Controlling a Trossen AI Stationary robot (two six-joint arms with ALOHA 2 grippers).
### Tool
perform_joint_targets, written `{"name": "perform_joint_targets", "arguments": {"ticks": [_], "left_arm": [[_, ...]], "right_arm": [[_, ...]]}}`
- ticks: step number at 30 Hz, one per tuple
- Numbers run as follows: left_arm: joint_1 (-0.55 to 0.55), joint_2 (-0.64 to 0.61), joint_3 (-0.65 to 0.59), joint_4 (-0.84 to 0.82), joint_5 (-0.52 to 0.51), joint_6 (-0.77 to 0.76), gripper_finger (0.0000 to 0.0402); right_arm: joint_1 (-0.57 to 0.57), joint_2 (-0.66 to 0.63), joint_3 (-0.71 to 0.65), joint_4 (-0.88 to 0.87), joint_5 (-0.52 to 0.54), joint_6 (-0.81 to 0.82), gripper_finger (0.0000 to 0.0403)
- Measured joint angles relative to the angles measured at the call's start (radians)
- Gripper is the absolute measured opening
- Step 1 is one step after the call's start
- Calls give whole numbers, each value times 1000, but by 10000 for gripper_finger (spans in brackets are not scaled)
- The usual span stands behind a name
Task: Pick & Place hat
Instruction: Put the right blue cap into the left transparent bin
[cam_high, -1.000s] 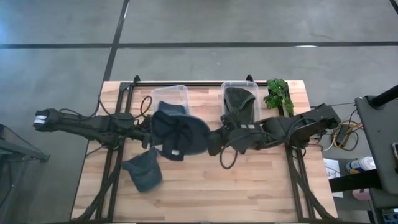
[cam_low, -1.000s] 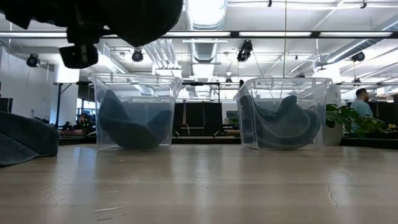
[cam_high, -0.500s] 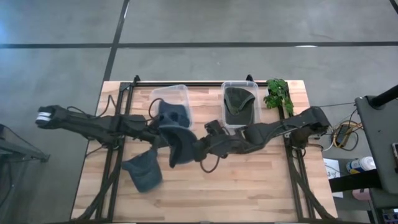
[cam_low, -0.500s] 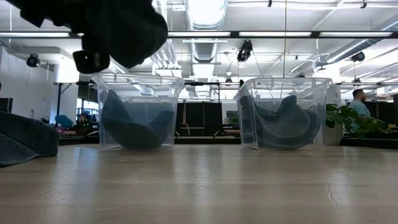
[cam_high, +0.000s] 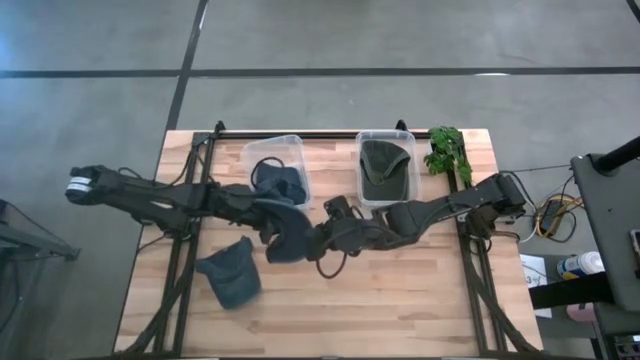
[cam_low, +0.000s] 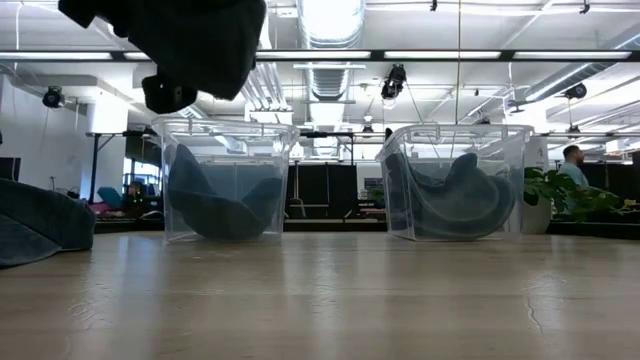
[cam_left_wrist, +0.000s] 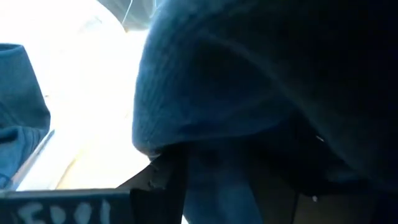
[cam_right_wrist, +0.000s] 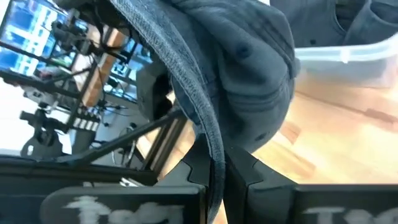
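The hat (cam_high: 285, 228) is held up in the air, just beside the left bin (cam_high: 277, 165). It is pinched by the right (cam_high: 318, 240) gripper only. It should be moved slowly over that bin, then let go.

Wood table (cam_high: 400, 290): 2 bins (cam_high: 276, 152), cap (cam_high: 230, 278), plant (cam_high: 447, 152)

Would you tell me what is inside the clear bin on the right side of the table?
The right clear bin holds one dark greenish cap, lying curled against its walls in the low view. Anything beneath that cap is covered and cannot be seen.
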Motion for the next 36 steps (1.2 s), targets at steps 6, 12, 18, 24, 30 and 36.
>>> {"name": "perform_joint_targets", "arguments": {"ticks": [6, 12, 18, 24, 30, 36], "left_arm": [[1, -7, 15, 1, -13, 43, 153], [1, -44, 15, -67, -12, 50, 153], [-1, -115, 15, -226, -32, 80, 153], [0, -207, 15, -239, -115, 83, 153], [0, -264, 15, -242, -203, 119, 153], [0, -268, 32, -246, -355, 152, 153]], "right_arm": [[-5, 3, -9, 35, 59, -25, 13], [-5, 3, -13, 43, 140, -52, 13], [-7, 3, -13, 46, 169, -64, 13], [-10, 3, -14, 45, 167, -47, 13], [-25, 3, -14, 48, 216, -35, 13], [-42, 4, -14, 95, 301, -37, 13]]}}
